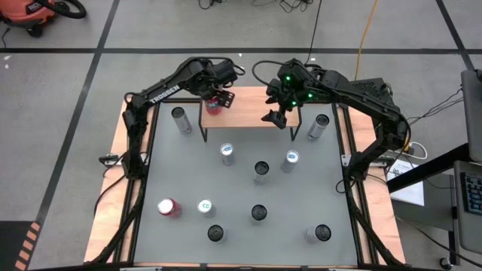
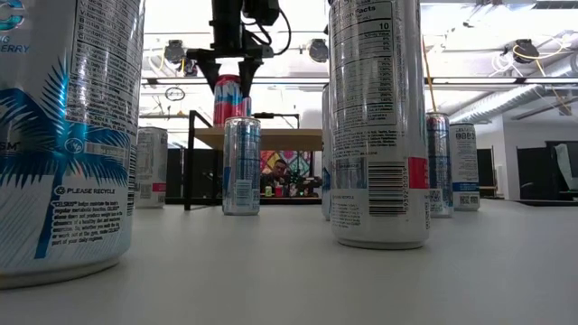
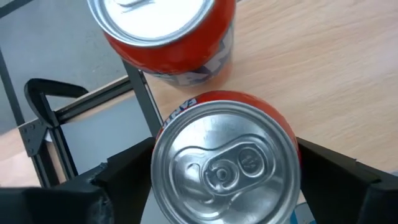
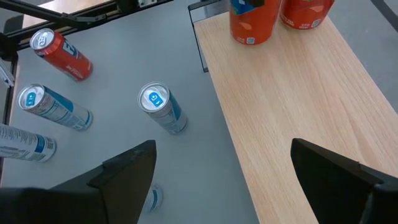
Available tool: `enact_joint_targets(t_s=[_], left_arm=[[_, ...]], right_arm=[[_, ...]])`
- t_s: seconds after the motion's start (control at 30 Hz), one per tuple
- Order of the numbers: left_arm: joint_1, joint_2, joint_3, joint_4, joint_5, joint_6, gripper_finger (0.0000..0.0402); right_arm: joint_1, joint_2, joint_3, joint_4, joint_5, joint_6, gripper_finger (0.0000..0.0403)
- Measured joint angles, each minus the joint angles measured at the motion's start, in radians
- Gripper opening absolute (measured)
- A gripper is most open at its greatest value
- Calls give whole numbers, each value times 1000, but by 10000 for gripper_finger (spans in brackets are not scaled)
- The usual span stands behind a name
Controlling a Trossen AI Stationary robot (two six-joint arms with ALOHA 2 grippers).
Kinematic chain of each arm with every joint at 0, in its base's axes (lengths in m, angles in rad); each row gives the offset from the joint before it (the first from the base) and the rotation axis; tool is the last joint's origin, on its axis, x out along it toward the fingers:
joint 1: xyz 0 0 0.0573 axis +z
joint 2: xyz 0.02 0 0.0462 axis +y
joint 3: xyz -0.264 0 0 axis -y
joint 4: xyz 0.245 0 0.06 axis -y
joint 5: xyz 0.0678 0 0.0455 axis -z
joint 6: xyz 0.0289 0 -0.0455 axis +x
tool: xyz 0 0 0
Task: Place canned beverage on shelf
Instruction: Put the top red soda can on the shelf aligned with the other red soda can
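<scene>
A red can point(image 3: 225, 165) stands between the open jaws, on the wooden shelf point(image 3: 336, 81) near its edge; a second red can point(image 3: 171, 37) stands just beside it.

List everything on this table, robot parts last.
table: one, grey top, under everything.
shelf: one, light-brown top on black legs, at the table's far edge.
red cans: two, red, side by side on the shelf's left end.
other cans: ten, mostly silver and blue, with a single red can at front left, spread over the table.
left pincer: one, dark, around the nearer of the red cans on the shelf.
right pincer: one, dark, open, above the shelf's right part, holding nothing.
</scene>
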Motion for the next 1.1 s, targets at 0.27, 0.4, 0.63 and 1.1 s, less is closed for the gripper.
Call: enact_joint_targets(t_s=[0.27,0.4,0.63,1.1], left_arm=[[0,-12,7,10,-22,0,364],[-2,-44,35,1,-29,-6,364],[-105,-180,53,1,-93,-86,364],[-415,-250,51,0,-254,-164,364]], right_arm=[[0,0,0,9,0,2,343],[0,0,0,10,0,3,343],[0,0,0,-4,-2,14,343],[0,-3,0,-4,-38,-22,343]])
